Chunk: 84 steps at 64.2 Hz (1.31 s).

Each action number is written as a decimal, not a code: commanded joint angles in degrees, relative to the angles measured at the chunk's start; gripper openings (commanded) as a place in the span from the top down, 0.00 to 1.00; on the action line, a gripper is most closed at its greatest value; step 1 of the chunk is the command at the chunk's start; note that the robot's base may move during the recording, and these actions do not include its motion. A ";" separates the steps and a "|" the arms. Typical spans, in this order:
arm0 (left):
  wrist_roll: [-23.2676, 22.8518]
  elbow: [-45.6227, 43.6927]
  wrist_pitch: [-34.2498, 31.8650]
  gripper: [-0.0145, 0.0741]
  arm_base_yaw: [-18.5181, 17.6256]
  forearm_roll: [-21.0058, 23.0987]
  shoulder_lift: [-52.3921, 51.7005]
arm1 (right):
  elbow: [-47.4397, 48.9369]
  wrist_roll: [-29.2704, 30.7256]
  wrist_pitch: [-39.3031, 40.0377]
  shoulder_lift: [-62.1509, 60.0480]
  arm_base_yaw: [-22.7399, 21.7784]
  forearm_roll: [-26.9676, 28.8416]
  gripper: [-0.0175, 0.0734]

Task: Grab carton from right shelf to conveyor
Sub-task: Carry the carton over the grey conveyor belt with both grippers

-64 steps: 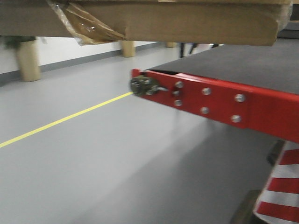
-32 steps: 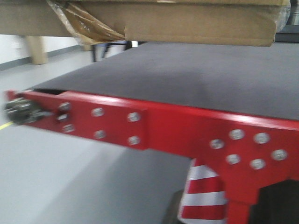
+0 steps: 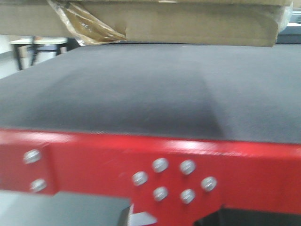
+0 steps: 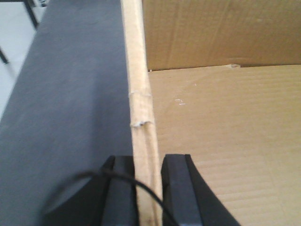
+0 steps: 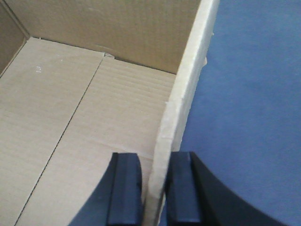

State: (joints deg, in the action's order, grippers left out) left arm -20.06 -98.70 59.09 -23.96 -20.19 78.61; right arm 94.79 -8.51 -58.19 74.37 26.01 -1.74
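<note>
The open brown carton [image 3: 188, 23] hangs across the top of the front view, above the dark grey conveyor [image 3: 141, 89] with its red front edge [image 3: 117, 160]. My left gripper [image 4: 148, 188] is shut on the carton's left wall [image 4: 141, 94], one finger outside over the belt, one inside the box. My right gripper [image 5: 155, 188] is shut on the carton's right wall [image 5: 186, 89] in the same way. The carton's bare floor [image 5: 70, 122] shows in both wrist views. The right shelf is out of view.
Torn clear tape [image 3: 87, 23] hangs from the carton's lower left corner. A dark table [image 3: 40, 47] stands at the far left beyond the belt. Bolt heads [image 3: 171, 179] stud the red frame.
The view has swung and closed in on the conveyor: most of the floor and the yellow line have gone from sight, and the belt now fills the frame under the held carton.
</note>
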 commanded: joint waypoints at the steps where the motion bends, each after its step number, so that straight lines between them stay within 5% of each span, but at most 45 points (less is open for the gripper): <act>1: 0.27 -0.32 -1.97 0.86 0.03 -3.46 -0.64 | 0.04 1.49 1.33 -0.68 0.00 -0.46 0.88; 84: 0.27 -0.32 -1.97 0.86 0.03 -3.46 -0.64 | 0.04 1.49 1.33 -0.68 0.00 -0.46 0.88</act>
State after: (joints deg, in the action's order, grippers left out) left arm -20.06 -98.70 59.09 -23.96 -20.30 78.61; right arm 94.79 -8.41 -58.19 74.37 26.01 -1.64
